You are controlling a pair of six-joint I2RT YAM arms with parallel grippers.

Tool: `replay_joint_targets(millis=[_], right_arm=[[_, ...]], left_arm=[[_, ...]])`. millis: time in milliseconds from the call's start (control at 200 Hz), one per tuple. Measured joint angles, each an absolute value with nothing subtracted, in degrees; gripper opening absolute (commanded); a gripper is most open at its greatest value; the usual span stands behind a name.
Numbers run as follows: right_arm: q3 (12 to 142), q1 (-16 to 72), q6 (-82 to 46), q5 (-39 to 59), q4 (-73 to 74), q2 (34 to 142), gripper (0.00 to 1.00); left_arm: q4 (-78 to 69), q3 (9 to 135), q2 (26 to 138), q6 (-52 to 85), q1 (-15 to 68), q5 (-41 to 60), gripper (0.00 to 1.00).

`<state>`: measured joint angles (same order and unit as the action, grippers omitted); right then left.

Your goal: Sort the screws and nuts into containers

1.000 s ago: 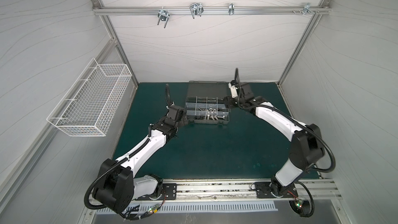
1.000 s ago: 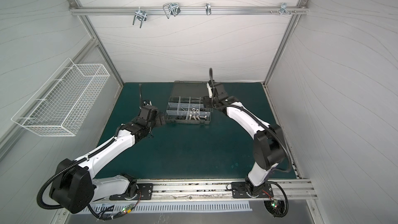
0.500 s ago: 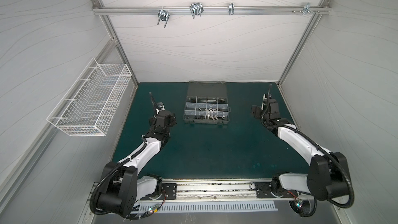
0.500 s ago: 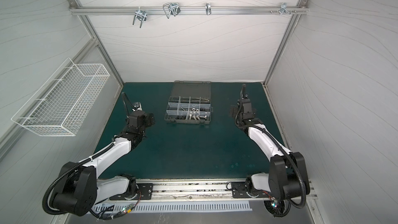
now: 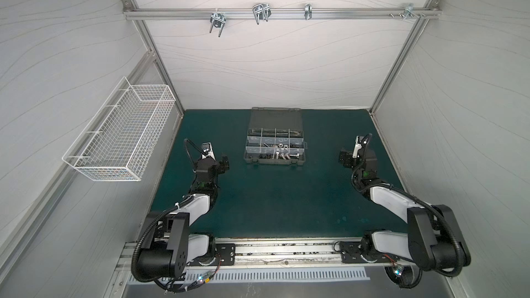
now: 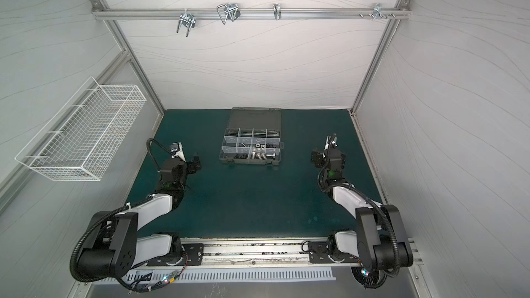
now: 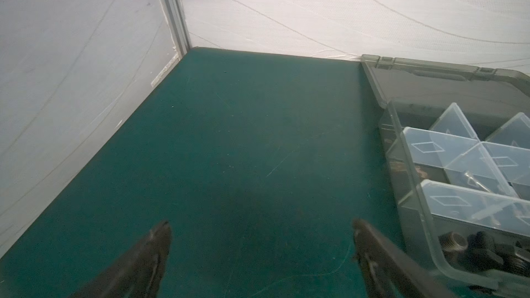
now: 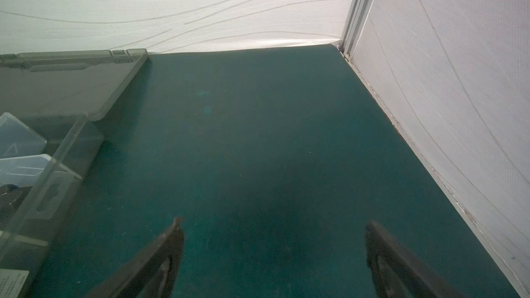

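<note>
green counter point(image 5: 272, 202) lies bare in both top views: no loose screw or nut on it that i can make out. the grey case point(image 5: 274, 162) sits open at the back middle, its lid point(image 5: 275, 117) flat behind it. the containers point(image 5: 275, 139) hold the hardware: silver screws point(image 5: 282, 155) in the front row near the middle, dark pieces point(image 5: 262, 156) just left of them, and a few nuts point(image 5: 282, 146) one row back. whether each container holds one kind only is too small to tell. the left gripper point(image 7: 261, 225) is spread wide and empty over bare counter, near the case's left end. the right gripper point(image 8: 274, 225) is likewise spread and empty, off the case's right end. both arms are folded back toward their bases. by my reading the sorting is done or close to it, with nothing outside the case to pick up. closing the lid may be all that is left, if that is wanted.
</note>
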<state>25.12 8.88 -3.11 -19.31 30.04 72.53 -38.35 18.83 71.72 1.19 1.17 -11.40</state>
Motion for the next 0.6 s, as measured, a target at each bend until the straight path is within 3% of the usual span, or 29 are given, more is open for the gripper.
replay_joint_targets(millis=[295, 595], right_arm=[[22.48, 7.27, -3.14, -15.9, 36.67, 73.97, 0.99], [18.15, 5.39, -3.18, -12.67, 42.04, 75.33, 0.99]], left_arm=[[-40.36, 18.83, 72.42, -0.03, 1.13, -5.56, 0.99], [-48.18, 17.52, 82.39, 0.73, -1.61, -2.59, 1.0]])
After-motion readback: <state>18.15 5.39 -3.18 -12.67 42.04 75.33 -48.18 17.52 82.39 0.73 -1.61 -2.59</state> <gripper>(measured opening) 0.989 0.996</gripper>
